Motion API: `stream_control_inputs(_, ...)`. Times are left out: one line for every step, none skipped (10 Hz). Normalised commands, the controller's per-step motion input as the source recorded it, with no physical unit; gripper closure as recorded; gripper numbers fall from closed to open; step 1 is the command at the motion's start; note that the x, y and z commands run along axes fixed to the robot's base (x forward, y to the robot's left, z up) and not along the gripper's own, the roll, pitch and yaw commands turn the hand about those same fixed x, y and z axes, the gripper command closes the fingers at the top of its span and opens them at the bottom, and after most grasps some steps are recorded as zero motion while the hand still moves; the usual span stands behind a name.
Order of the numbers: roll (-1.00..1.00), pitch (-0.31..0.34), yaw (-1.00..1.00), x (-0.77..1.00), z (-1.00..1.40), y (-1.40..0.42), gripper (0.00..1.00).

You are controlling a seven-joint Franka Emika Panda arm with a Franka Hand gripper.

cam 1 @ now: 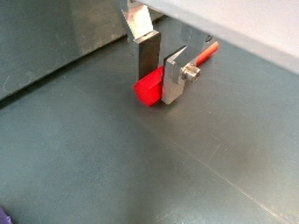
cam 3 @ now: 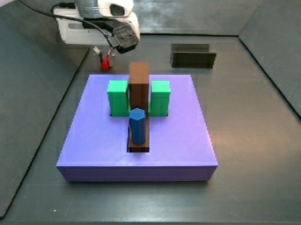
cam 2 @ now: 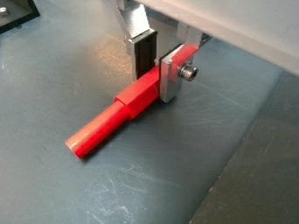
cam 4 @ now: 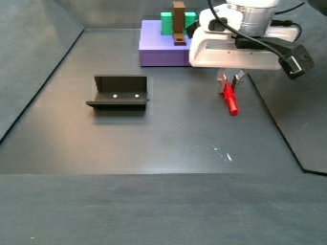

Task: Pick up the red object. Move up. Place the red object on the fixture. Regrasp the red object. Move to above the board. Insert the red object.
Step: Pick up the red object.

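The red object [cam 2: 111, 122] is a slim red peg lying flat on the dark floor; it shows in both wrist views [cam 1: 146, 87] and both side views [cam 3: 106, 63] [cam 4: 231, 98]. My gripper [cam 2: 158, 83] is down over one end of it, also seen in a wrist view [cam 1: 159, 87], with one finger on each side and the jaws closed against the peg. The longer part of the peg sticks out free. The fixture [cam 4: 119, 93] [cam 3: 193, 56] stands apart from the gripper. The purple board [cam 3: 94, 132] [cam 4: 156, 50] lies beside the peg.
On the board stand two green blocks [cam 3: 118, 97] [cam 3: 160, 97], a long brown slotted bar [cam 3: 139, 83] and an upright blue peg [cam 3: 136, 125]. Dark walls enclose the floor. A floor seam [cam 4: 274, 115] runs near the gripper.
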Motion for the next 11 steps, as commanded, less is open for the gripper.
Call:
stream_control_inputs(0.0, 0.0, 0.0, 0.0, 0.0, 0.0, 1.0)
stream_control_inputs(0.0, 0.0, 0.0, 0.0, 0.0, 0.0, 1.0)
stream_control_inputs(0.0, 0.0, 0.0, 0.0, 0.0, 0.0, 1.0)
stream_control_inputs(0.0, 0.0, 0.0, 0.0, 0.0, 0.0, 1.0)
stream_control_inputs(0.0, 0.0, 0.0, 0.0, 0.0, 0.0, 1.0)
stream_control_inputs(0.0, 0.0, 0.0, 0.0, 0.0, 0.0, 1.0)
stream_control_inputs(0.0, 0.0, 0.0, 0.0, 0.0, 0.0, 1.0)
stream_control_inputs(0.0, 0.0, 0.0, 0.0, 0.0, 0.0, 1.0)
stream_control_inputs(0.0, 0.0, 0.0, 0.0, 0.0, 0.0, 1.0)
stream_control_inputs(0.0, 0.0, 0.0, 0.0, 0.0, 0.0, 1.0)
stream_control_inputs(0.0, 0.0, 0.0, 0.0, 0.0, 0.0, 1.0)
